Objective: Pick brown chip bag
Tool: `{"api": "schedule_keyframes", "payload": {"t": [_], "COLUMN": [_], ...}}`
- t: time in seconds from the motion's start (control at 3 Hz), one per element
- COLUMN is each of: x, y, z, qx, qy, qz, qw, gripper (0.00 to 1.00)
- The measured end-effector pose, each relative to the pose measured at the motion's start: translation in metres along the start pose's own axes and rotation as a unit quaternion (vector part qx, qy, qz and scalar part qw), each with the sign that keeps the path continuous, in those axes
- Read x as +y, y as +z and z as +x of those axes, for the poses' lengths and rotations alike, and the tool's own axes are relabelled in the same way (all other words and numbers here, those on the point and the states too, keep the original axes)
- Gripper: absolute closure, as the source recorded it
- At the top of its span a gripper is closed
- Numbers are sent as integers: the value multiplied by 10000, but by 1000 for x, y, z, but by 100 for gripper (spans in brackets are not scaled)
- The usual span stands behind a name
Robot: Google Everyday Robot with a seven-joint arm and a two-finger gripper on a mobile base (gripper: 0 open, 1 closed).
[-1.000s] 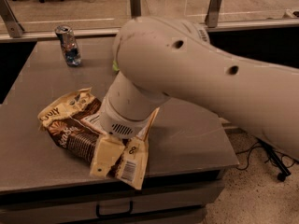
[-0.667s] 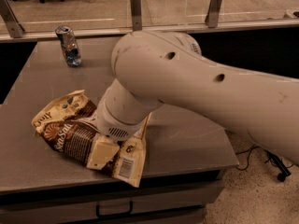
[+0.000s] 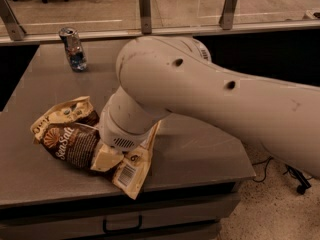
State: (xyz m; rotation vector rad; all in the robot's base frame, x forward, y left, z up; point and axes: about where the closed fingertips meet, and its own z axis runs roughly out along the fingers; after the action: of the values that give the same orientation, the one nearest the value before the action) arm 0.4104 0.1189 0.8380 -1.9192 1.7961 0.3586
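Compared with one second ago, the arm (image 3: 215, 89) has been moved a little to the left over the bench (image 3: 200, 151), and the brown chip bag (image 3: 70, 144) has been carried to the left together with it. The can (image 3: 73, 49) at the back of the bench has stayed in its place.

The end effector (image 3: 107, 159) is found low over the front left part of the bench, under the thick wrist. It is clamped on the middle of the brown chip bag, where one pale finger (image 3: 106, 156) is pressed on the foil.

The bag is crumpled and bent around this place. Its dark brown part with the white "Sea Salt" lettering and an orange logo is turned to the left. Its cream end with the barcode is seen near the front edge of the bench.
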Motion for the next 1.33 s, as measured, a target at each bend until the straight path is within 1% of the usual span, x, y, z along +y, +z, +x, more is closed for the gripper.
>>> {"api": "schedule_keyframes", "payload": {"t": [0.33, 0.67, 1.0, 1.33], "x": [-1, -1, -11, -34], "y": [-3, -3, -33, -103], "z": [-2, -2, -10, -28], "qx": [-1, -1, -289, -905], "qy": [0, 0, -43, -170], "qz": [1, 1, 90, 233], "qw": [10000, 10000, 9995, 9955], "gripper": [100, 100, 100, 100]}}
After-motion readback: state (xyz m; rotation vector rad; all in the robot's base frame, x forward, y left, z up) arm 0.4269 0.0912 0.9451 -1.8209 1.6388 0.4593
